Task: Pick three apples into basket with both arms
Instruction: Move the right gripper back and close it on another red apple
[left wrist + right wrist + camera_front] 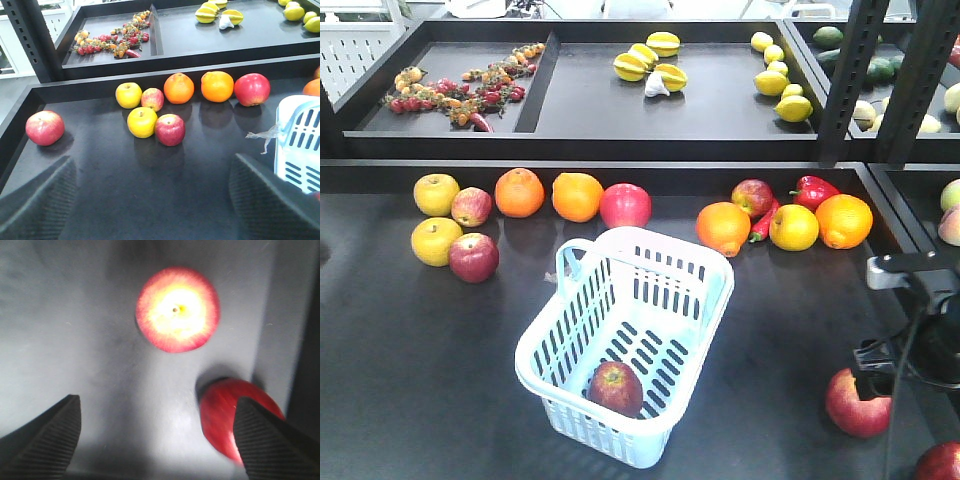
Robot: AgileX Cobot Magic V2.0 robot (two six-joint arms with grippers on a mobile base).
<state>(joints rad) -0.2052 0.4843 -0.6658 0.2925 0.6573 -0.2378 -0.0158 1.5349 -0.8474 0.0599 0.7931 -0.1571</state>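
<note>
Since only one apple (616,388) lies in the near corner of the basket (703,338), I hang my right pincer (157,407) wide open and empty over the near right of the desk (420,380), where a yellow-topped apple (177,309) and a darker apple (235,415) wait, my left pincer (152,165) likewise gaping, empty.

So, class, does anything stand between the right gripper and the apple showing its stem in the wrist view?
Nothing visible does. The open right gripper has a clear line to that apple; a second apple lies off to one side.
</note>
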